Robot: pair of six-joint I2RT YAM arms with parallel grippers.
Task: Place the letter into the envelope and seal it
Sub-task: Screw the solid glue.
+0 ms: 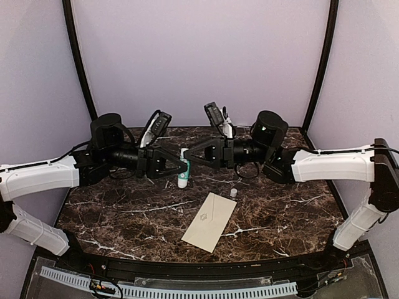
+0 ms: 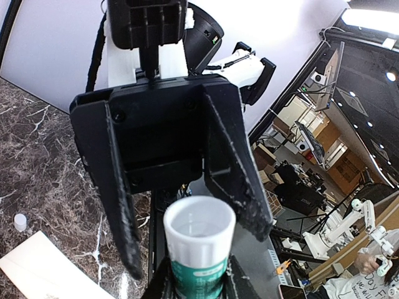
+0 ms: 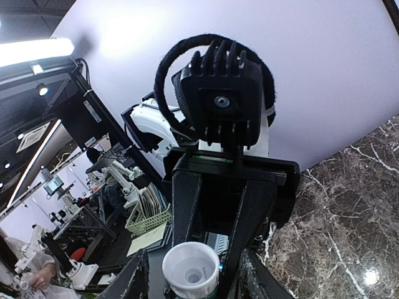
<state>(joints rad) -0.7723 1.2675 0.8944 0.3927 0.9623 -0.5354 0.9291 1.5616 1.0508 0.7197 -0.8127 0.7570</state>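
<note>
Envelope (image 1: 209,222) on worktop (image 1: 124,218), white cap (image 1: 234,192) beside it, left hand (image 1: 184,166) gripping uncapped tube (image 1: 182,179) above, right hand (image 1: 191,157) spread open opposite

Left gripper (image 1: 179,167) and right gripper (image 1: 190,156), joined at a glue tube (image 1: 182,179), block the far middle; the near envelope (image 1: 209,221) lies reachable from above.

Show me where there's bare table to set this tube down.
Widest bare marble: left of the envelope, in front of the left arm. Another patch lies right of the envelope, toward the right arm. Crowded: the centre, where the left gripper and right gripper meet at the tube, with the small white cap beside the envelope.
</note>
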